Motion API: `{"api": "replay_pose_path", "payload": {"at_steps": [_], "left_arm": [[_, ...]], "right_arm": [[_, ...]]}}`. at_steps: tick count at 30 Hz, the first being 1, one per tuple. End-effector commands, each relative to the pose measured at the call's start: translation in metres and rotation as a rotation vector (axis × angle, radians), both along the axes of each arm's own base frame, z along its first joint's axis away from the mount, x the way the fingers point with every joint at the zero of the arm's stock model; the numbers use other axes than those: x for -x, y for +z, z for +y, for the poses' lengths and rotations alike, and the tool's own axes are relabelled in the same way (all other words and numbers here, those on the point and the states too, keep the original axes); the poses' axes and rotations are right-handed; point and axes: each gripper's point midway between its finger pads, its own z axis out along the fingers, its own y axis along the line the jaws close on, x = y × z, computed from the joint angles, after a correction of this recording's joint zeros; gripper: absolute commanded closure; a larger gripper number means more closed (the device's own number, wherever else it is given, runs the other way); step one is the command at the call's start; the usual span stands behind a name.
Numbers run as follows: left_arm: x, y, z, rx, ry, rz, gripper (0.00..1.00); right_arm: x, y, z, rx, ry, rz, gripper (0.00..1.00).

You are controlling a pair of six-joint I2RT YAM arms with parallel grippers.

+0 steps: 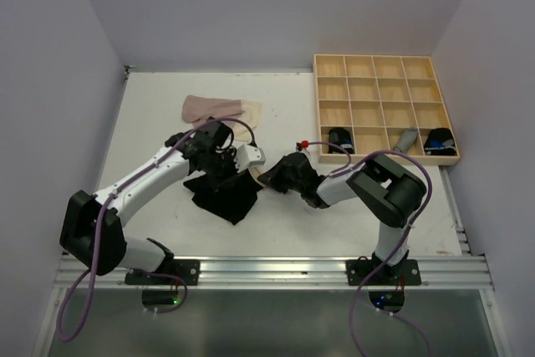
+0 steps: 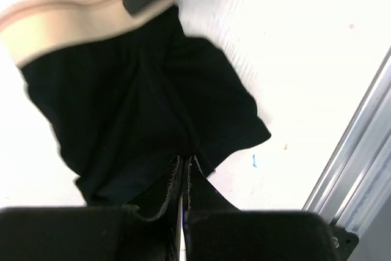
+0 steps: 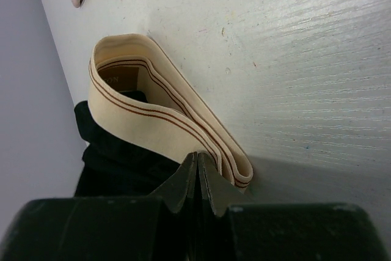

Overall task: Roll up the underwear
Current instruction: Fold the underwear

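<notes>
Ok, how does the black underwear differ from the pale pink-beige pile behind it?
Colour: the black underwear is dark with a beige waistband; the pale pile is dusty pink with a cream part. Handling: the left gripper pinches the black underwear's dark fabric and the right gripper its waistband; the pale pile lies untouched. Place: black underwear mid-table, pale pile further back. Both sit on the table.
</notes>
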Motion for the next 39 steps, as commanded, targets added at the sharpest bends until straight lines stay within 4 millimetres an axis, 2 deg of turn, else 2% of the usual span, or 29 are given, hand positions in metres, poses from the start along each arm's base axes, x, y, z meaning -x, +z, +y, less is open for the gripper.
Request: {"api": "replay_pose_path", "payload": {"at_steps": [1,4,10,14,16,19,21,25,26,27,28,29,31,32,33,35,36,39], "left_arm": [[0.012,0.038,-0.016,0.094,-0.073,0.027,1.0],[0.023,0.043,-0.024,0.127,-0.125,0.079,1.0],[0.05,0.025,-0.041,0.159,-0.219,0.193,1.0],[0.065,-0.002,-0.048,0.146,-0.26,0.264,1.0],[0.074,-0.019,-0.045,0.127,-0.258,0.299,1.0],[0.068,-0.044,-0.042,0.088,-0.213,0.287,1.0],[0.058,-0.056,-0.043,0.065,-0.171,0.259,0.96],[0.033,-0.044,-0.051,0.096,-0.139,0.175,0.71],[0.027,-0.026,-0.053,0.12,-0.142,0.127,0.64],[0.02,-0.013,-0.052,0.139,-0.139,0.09,0.61],[0.014,0.007,-0.05,0.173,-0.135,0.031,0.58],[0.011,0.023,-0.046,0.185,-0.127,0.013,0.57],[-0.008,0.038,-0.02,0.187,-0.071,-0.034,0.56],[-0.005,0.041,-0.005,0.171,-0.054,-0.019,0.54],[-0.016,0.039,0.021,0.156,-0.014,-0.034,0.53],[-0.016,0.028,0.051,0.13,0.041,0.004,0.51],[-0.025,0.022,0.076,0.122,0.111,0.001,0.51],[-0.023,-0.01,0.111,0.123,0.241,0.105,0.5]], "right_arm": [[0.019,-0.045,-0.032,0.165,-0.009,0.101,0.94],[0.018,-0.044,-0.033,0.165,-0.01,0.099,0.94],[0.018,-0.043,-0.036,0.17,-0.012,0.097,0.94],[0.016,-0.041,-0.039,0.172,-0.015,0.093,0.94],[0.016,-0.042,-0.041,0.181,-0.017,0.093,0.94],[0.015,-0.04,-0.044,0.189,-0.017,0.087,0.94],[0.014,-0.038,-0.043,0.189,-0.014,0.082,0.94],[0.014,-0.038,-0.043,0.196,-0.007,0.082,0.94],[0.013,-0.036,-0.044,0.196,-0.009,0.079,0.94],[0.012,-0.036,-0.045,0.2,-0.011,0.077,0.94],[0.013,-0.036,-0.046,0.201,-0.012,0.078,0.94],[0.012,-0.036,-0.047,0.202,-0.013,0.077,0.94],[0.012,-0.036,-0.05,0.206,-0.016,0.078,0.94],[0.012,-0.036,-0.051,0.208,-0.017,0.08,0.94],[0.012,-0.036,-0.051,0.208,-0.017,0.082,0.94],[0.012,-0.035,-0.05,0.203,-0.014,0.082,0.94],[0.012,-0.035,-0.05,0.203,-0.014,0.082,0.94],[0.011,-0.034,-0.051,0.206,-0.018,0.083,0.94]]}}
